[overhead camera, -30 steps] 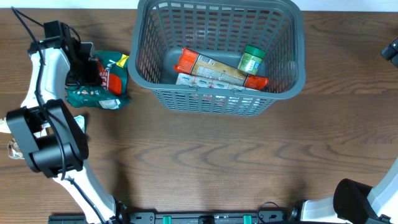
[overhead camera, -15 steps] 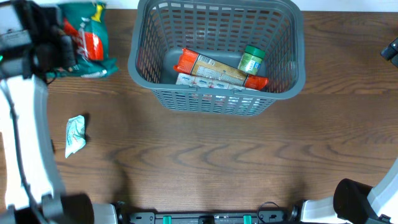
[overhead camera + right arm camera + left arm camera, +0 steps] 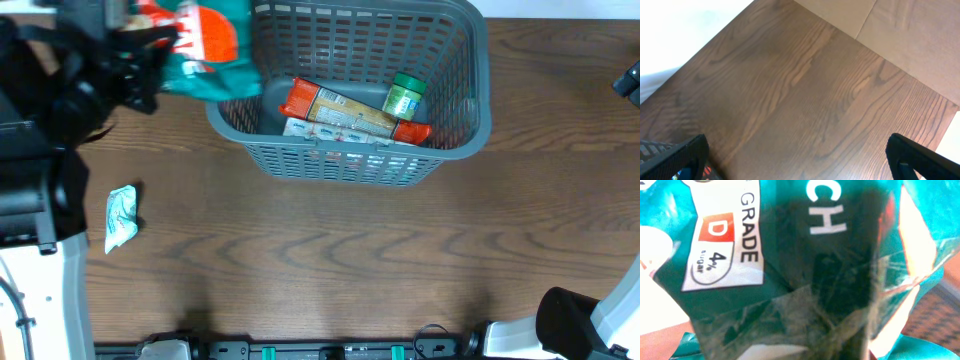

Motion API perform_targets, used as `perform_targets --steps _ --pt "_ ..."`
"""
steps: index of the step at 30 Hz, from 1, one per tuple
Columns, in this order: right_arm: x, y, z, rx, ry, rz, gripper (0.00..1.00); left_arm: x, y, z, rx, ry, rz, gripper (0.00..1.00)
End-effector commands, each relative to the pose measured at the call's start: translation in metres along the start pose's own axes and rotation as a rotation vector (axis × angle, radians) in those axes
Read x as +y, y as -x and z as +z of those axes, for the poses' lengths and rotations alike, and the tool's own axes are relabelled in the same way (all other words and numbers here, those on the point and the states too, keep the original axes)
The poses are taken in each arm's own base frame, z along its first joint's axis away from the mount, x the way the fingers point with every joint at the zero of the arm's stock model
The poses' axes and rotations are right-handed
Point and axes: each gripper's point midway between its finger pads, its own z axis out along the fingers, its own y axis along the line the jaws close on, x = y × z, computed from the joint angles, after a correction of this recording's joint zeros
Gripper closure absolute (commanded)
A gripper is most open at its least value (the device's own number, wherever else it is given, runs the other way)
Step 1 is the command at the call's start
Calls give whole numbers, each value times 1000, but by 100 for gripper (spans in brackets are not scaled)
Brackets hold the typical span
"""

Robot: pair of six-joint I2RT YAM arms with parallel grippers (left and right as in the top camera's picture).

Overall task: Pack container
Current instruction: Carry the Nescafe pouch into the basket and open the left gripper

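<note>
**A:** Logging the table, overhead first. Item 1?

**B:** Item 1, the container. Dk grey lattice basket, upright, far-centre of the wood top. Contents, 3 pcs:
- long orange-and-tan packet, lying diagonal on the floor
- white packet, betw. that one & the near wall
- green-lidded tub, at the orange packet's right end, touching it

**A:** Item 2?

**B:** Item 2, teal packet. Red & white print, held up off the table, overhanging the container's left rim. It fills the left wrist view. The label there reads "GRADE D, 4% sugar".

**A:** Left gripper?

**B:** The left gripper is pinching the teal packet by its left side. Its fingertips are hidden under the film, so the gap can't be read directly.

**A:** Right gripper?

**B:** The right gripper has its fingers spread wide w/ nothing betw. them. There's bare wood beneath it. It's off to the container's right, not touching it.

**A:** Misc?

**B:** Item 3, small white-green sachet. Flat on the table's left side, nearer than the container & well apart from it.
</note>
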Motion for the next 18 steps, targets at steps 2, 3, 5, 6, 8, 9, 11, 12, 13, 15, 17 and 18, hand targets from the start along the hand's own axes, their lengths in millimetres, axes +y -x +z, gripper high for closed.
perform_targets --steps 2,3,5,6,8,9,11,12,13,15,17,18 --pt "-3 1 0 -3 -10 13 1 -52 33 6 -100 -191 66 94" --pt "-3 1 0 -3 -10 13 1 -57 32 14 -95 -213 68 94" --pt "-3 1 0 -3 -10 13 1 -65 24 32 -67 -252 60 94" --pt "-3 1 0 -3 -10 13 1 -68 18 42 -46 -268 52 94" --pt "-3 1 0 -3 -10 13 1 -75 4 63 -1 -302 37 94" --pt "-3 1 0 -3 -10 13 1 -78 -4 74 23 -318 29 94" --pt "-3 1 0 -3 -10 13 1 -86 -21 96 72 -350 14 94" --pt "-3 1 0 -3 -10 13 1 -88 -29 107 96 -355 8 94" --pt "-3 1 0 -3 -10 13 1 -89 -36 115 116 -352 4 94" --pt "-3 1 0 -3 -10 13 1 -90 -54 136 166 -330 -3 94" --pt "-3 1 0 -3 -10 13 1 -91 -70 152 207 -310 -9 94" --pt "-3 1 0 -3 -10 13 1 -91 -77 159 229 -293 -25 94"
